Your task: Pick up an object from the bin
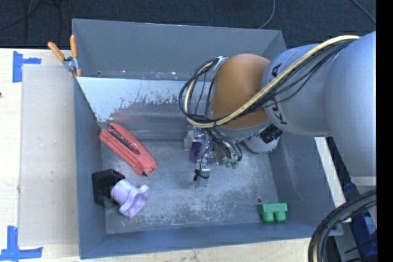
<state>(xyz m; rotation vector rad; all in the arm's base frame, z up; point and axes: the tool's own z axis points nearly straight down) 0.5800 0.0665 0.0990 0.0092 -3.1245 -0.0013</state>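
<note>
Claw down at mid-bin, four loose things spread around it.

Count them: one red bar (pixel 128 148) lying slantwise at the left, one black block (pixel 103 184) in the near-left corner, one lilac piece (pixel 130 197) touching that block, and one green block (pixel 272 212) alone near the near-right corner. The arm (pixel 331 95) comes in from the right, its orange cover (pixel 242 89) looped with cables, wrist tipped down so the gripper (pixel 200 173) points at the bare floor of the bin (pixel 184 58), well apart from all four. A small purple bit (pixel 198 150) shows just above the tip; I can't tell whether it is held or part of the tool, nor whether the claw is open or closed.
</note>
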